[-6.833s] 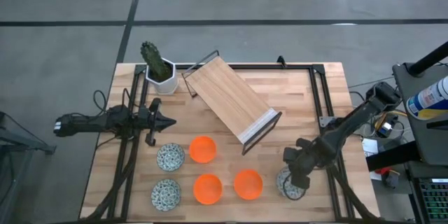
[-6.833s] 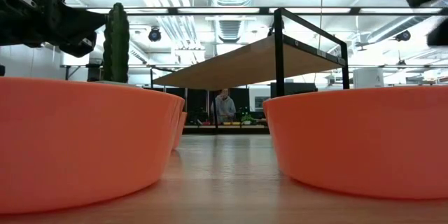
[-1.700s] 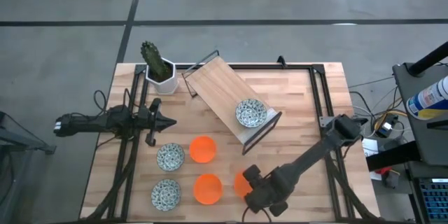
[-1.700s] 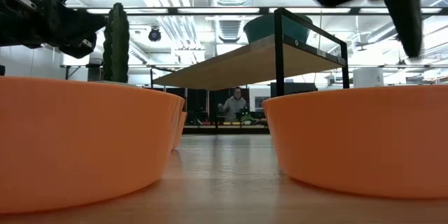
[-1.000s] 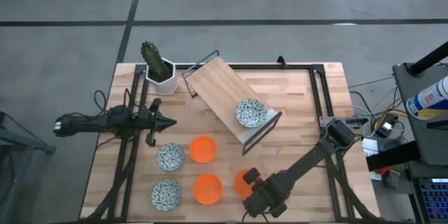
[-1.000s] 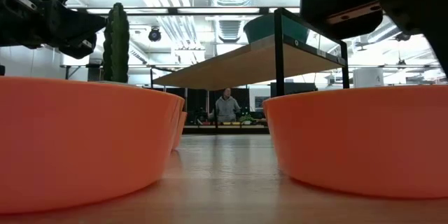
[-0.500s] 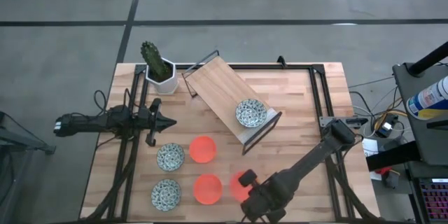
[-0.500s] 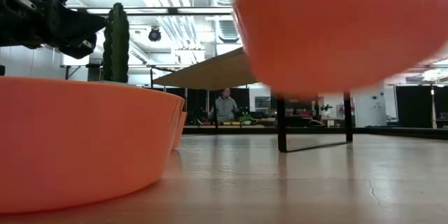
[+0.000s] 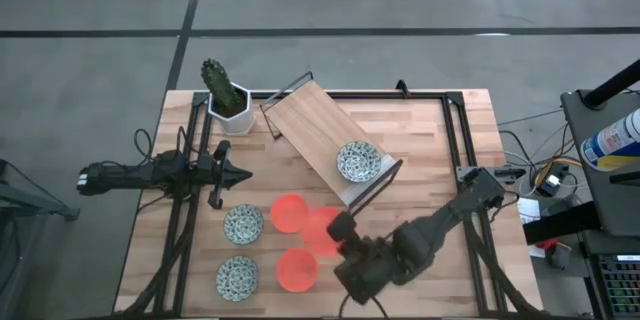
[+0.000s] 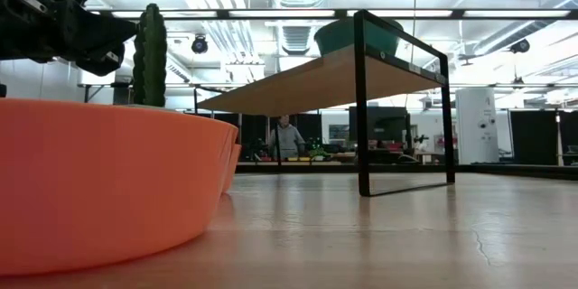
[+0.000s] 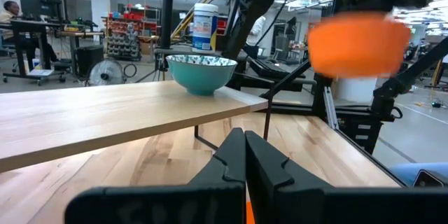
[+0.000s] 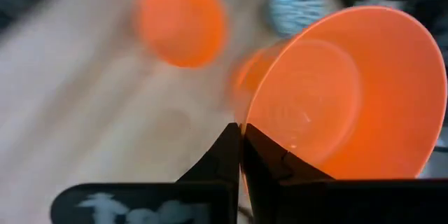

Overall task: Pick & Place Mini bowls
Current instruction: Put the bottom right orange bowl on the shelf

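Right gripper (image 9: 338, 230) up off the table near the middle-front, fingers pinched onto the rim of an orange bowl (image 9: 322, 230) and carrying it in the air. Wrist view shows it well: both fingertips (image 12: 241, 155) clamped together on the edge, bowl held about upright with the inside facing the camera. Looks blurry in the high view, so exact tilt hard to call from there.

Second orange bowl (image 9: 289, 213) sitting on the table just at 9 o'clock of the carried one, edges seeming to overlap from above. Third orange bowl (image 9: 297, 270) at about 7 o'clock of the carried one, near the front edge. Fills most of the left side of the low view too, probably that same front one.

Two patterned bowls on the left-front part of the table: one (image 9: 243, 225) right beside the second orange bowl at its 9 o'clock, another (image 9: 237, 277) at 6 o'clock of that. Last patterned bowl (image 9: 357, 161) up on the wooden shelf (image 9: 315, 130), at the shelf's 4 o'clock end.

Left gripper (image 9: 235, 173) parked over the left side of the table, at 12 o'clock of the nearer patterned bowl, fingers pressed together with nothing in them. Cactus pot (image 9: 232, 115) at the back-left corner, close beside the wooden shelf.
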